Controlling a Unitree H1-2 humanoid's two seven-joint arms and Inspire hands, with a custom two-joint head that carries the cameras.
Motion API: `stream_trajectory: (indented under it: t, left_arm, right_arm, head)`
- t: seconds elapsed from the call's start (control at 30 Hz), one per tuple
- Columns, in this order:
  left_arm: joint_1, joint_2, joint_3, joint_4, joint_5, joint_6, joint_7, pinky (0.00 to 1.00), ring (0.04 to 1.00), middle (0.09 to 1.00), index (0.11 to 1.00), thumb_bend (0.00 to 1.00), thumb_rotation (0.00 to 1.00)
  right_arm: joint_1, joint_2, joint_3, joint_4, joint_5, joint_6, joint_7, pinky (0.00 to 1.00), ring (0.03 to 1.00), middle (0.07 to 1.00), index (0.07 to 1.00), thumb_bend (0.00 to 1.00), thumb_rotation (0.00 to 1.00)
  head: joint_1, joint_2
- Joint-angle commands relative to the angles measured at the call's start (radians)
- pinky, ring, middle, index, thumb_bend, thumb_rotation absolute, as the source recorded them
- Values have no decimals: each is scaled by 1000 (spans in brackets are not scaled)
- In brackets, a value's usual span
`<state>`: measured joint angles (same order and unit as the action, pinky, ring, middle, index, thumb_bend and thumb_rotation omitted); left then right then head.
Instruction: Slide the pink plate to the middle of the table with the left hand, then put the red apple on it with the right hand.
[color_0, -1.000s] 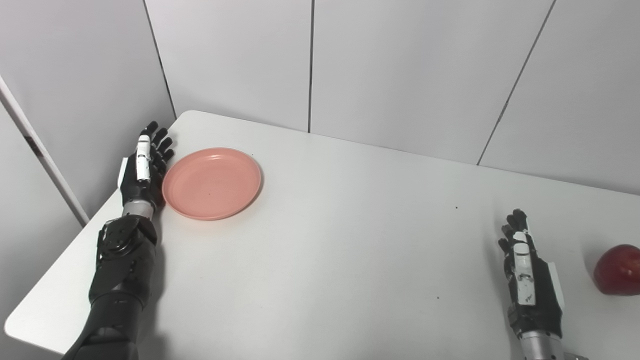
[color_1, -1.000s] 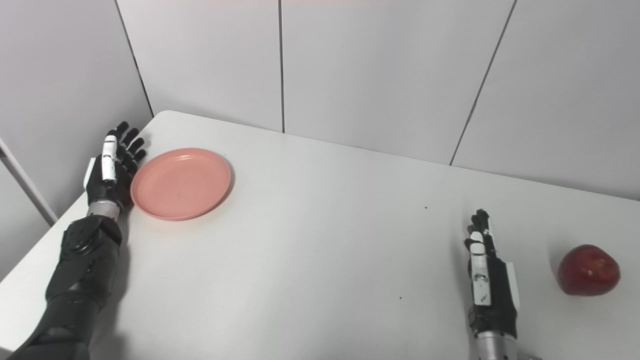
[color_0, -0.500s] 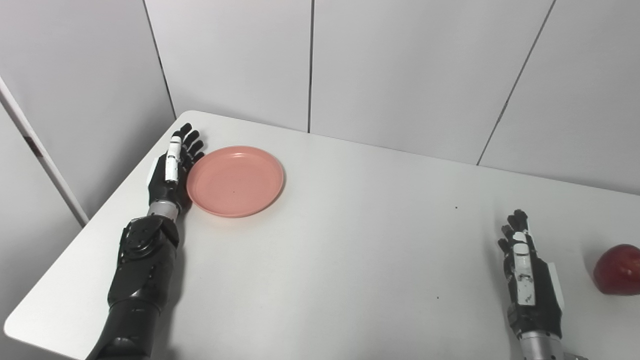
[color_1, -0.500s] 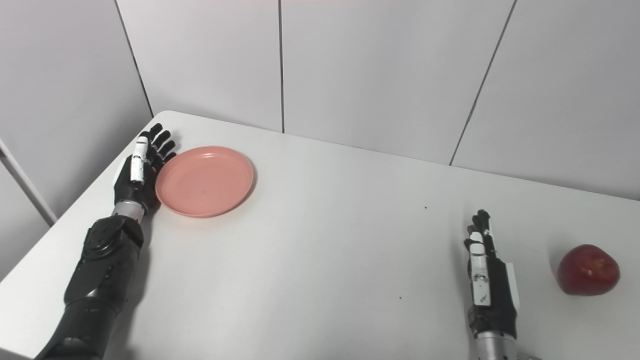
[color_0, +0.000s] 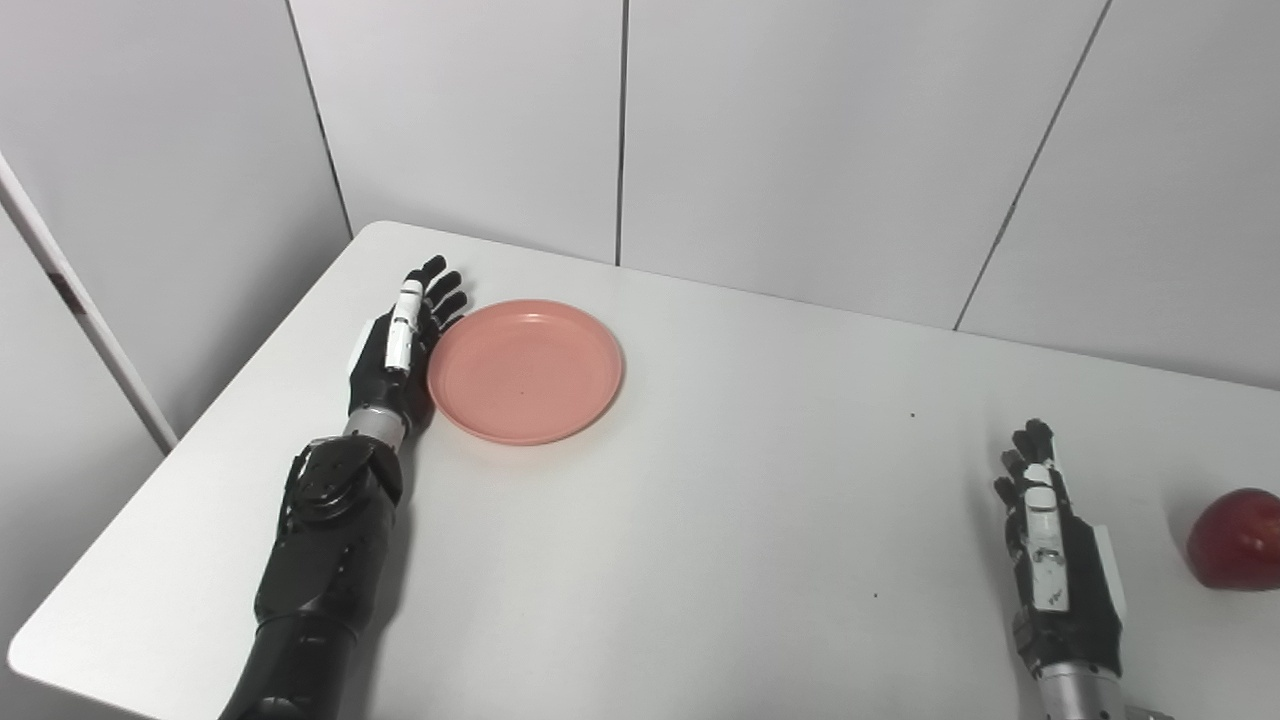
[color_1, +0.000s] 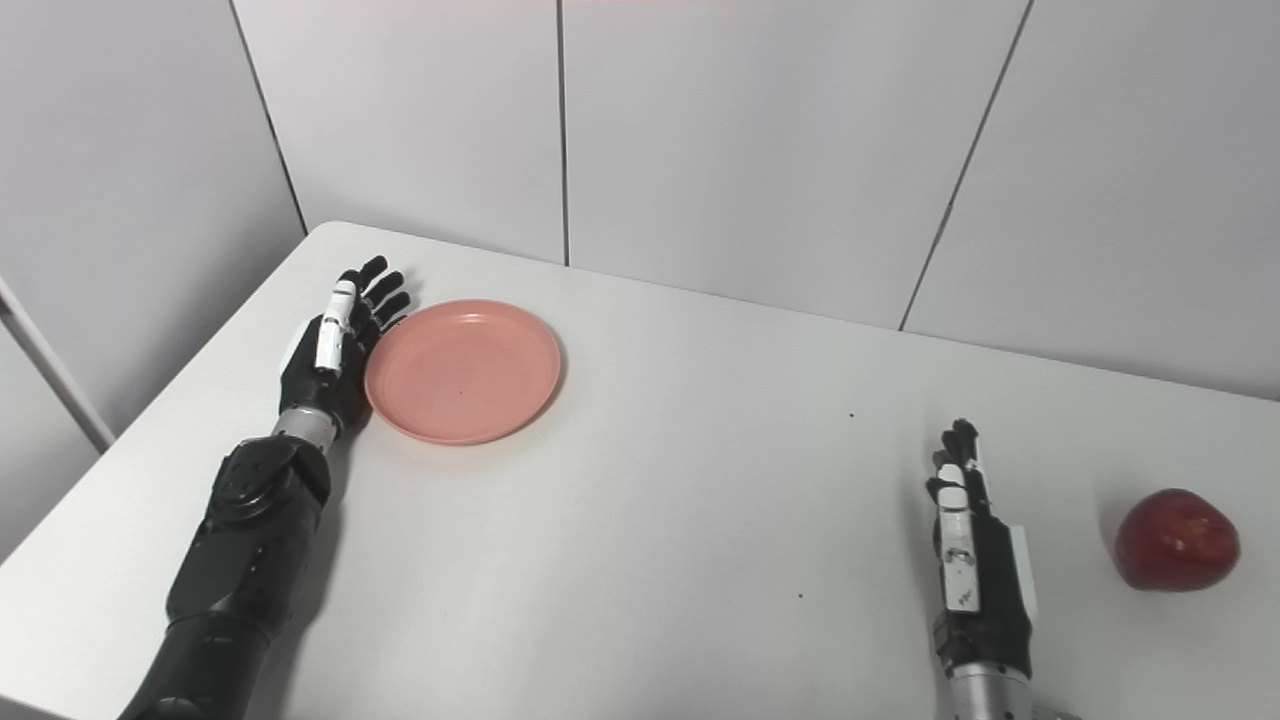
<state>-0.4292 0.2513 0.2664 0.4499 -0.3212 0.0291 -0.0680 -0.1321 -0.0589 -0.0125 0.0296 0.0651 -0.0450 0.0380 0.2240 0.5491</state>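
The pink plate (color_0: 525, 370) lies flat on the white table (color_0: 700, 500), left of the middle. My left hand (color_0: 398, 345) is open, fingers straight, its edge standing against the plate's left rim. The red apple (color_0: 1236, 538) sits at the table's right side, also in the right eye view (color_1: 1177, 540). My right hand (color_0: 1050, 545) is open and empty, standing on its edge on the table, a short way left of the apple and not touching it.
Grey wall panels (color_0: 620, 120) rise behind the table's far edge. The table's left edge (color_0: 190, 440) runs well to the left of my left forearm. Small dark specks (color_0: 912, 415) mark the tabletop.
My left hand has moved right across the table, pushing the pink plate with it towards the middle. The right hand and the apple have not moved.
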Motion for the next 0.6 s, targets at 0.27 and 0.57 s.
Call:
stream_trajectory:
  t: [0.27, 0.57]
  left_arm:
    - [-43, -37, -45, 66, 10, 9, -48, 950, 937, 932, 910, 290, 1000]
    - [-59, -51, -86, 93, 35, -8, -61, 946, 944, 939, 915, 288, 1000]
  right_arm:
    - [-14, 11, 0, -42, -8, -7, -3, 1000, 999, 989, 987, 215, 1000]
    - [-14, 17, -1, -48, -10, 10, -8, 1000, 997, 988, 984, 220, 1000]
  head:
    - [-10, 4]
    - [-14, 9]
